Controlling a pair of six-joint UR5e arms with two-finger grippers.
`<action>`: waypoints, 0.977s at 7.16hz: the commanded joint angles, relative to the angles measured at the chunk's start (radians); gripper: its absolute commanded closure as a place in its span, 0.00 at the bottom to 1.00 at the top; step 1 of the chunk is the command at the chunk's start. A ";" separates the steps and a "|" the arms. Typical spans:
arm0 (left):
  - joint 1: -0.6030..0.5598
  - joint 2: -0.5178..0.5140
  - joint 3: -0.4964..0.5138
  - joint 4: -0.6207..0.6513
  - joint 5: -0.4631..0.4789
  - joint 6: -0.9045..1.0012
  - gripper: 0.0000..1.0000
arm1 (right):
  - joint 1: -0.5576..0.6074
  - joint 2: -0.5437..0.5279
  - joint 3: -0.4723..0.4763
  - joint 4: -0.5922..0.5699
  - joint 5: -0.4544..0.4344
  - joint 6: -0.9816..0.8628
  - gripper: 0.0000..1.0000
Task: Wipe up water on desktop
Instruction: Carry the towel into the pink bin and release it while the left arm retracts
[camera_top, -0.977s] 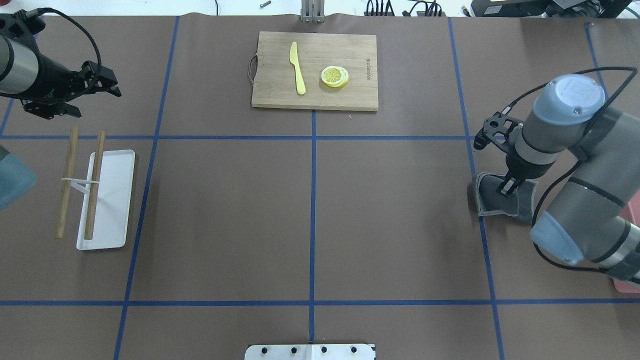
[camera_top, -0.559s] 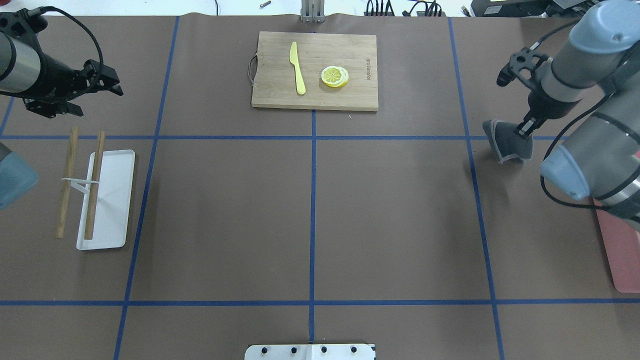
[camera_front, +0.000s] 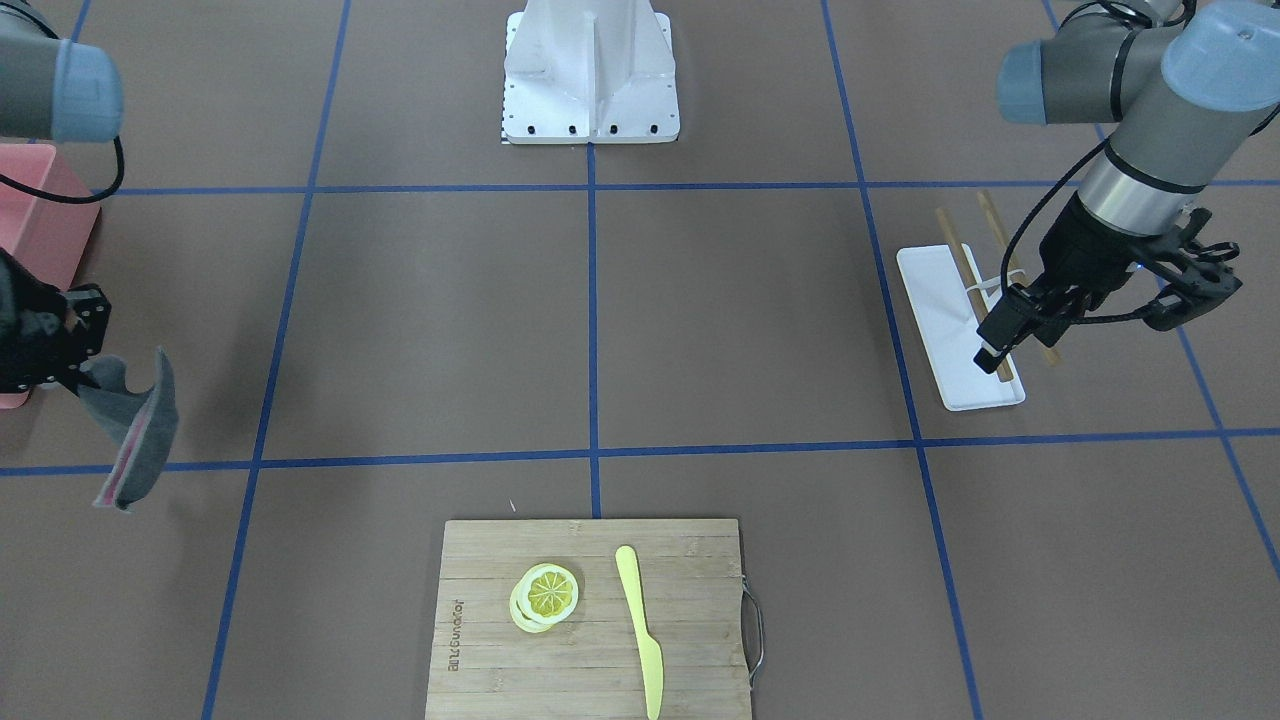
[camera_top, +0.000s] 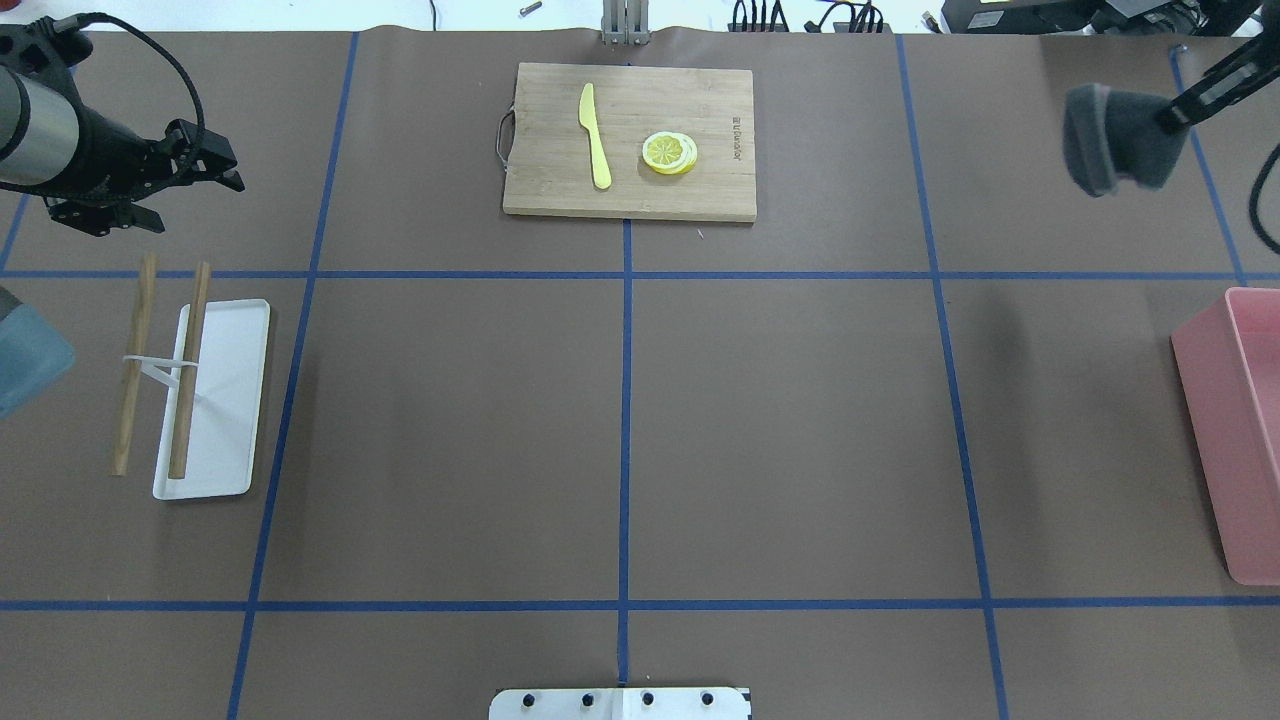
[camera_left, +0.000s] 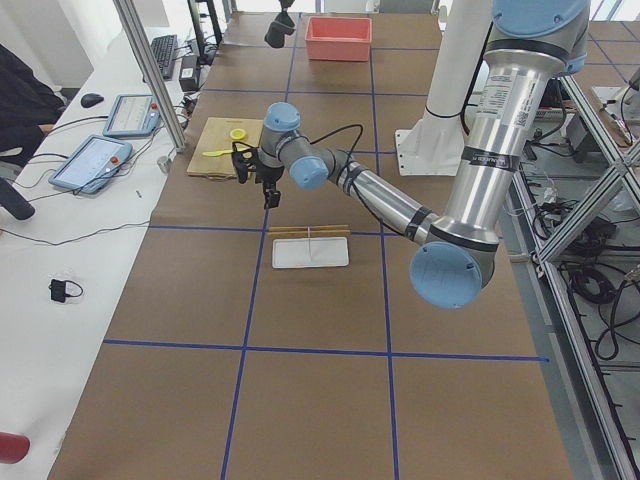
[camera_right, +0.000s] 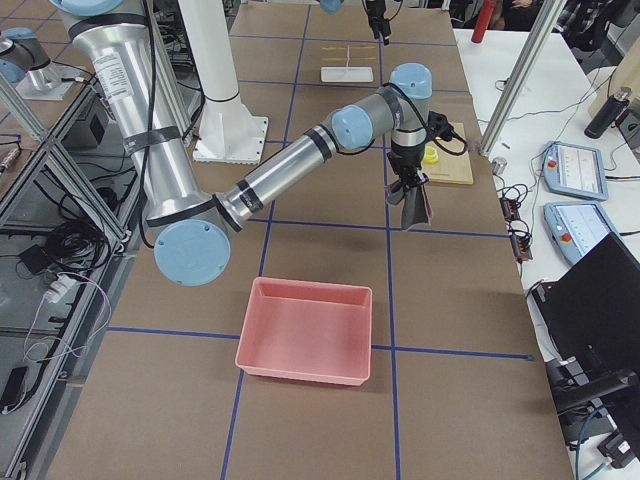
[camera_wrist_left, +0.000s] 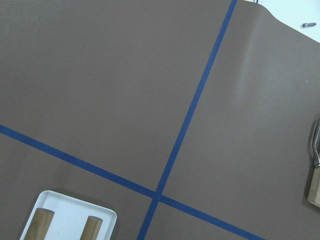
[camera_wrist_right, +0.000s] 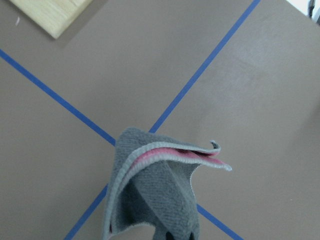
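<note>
Seen from the front, the tabletop (camera_front: 430, 320) is a smooth, matte brown sheet crossed by thin blue tape lines in a big grid. At that view's left edge the right tool (camera_front: 72, 372) pinches a limp grey cloth (camera_front: 138, 435), which hangs folded above the tabletop. The left tool (camera_front: 1000, 335) hangs over a white rectangular tray (camera_front: 935, 300). Its fingers are spread.

From overhead, a striped bamboo cutting board (camera_top: 630, 100) with a wire handle carries a flat yellow knife (camera_top: 596, 135) and round lemon slices (camera_top: 670, 153). The writing along its short edge is too small to read. Two round wooden sticks (camera_top: 190, 370), joined by a white strip, are held up above the tray.

The right side view shows a glossy pink bin (camera_right: 300, 365), shallow and round-cornered.

The left wrist view shows a tape crossing and the tray's rounded corner.

The right wrist view shows the cloth's nubby weave, pale stitched hem and pink inner face.
</note>
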 joint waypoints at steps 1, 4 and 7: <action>0.000 0.003 0.003 0.000 0.000 0.000 0.02 | 0.148 -0.192 0.104 -0.077 0.021 -0.173 1.00; 0.000 0.001 -0.001 -0.002 0.000 -0.006 0.02 | 0.162 -0.467 0.098 -0.085 -0.075 -0.308 1.00; 0.001 0.003 -0.001 -0.002 0.000 -0.006 0.02 | 0.153 -0.489 0.028 -0.076 -0.105 -0.403 1.00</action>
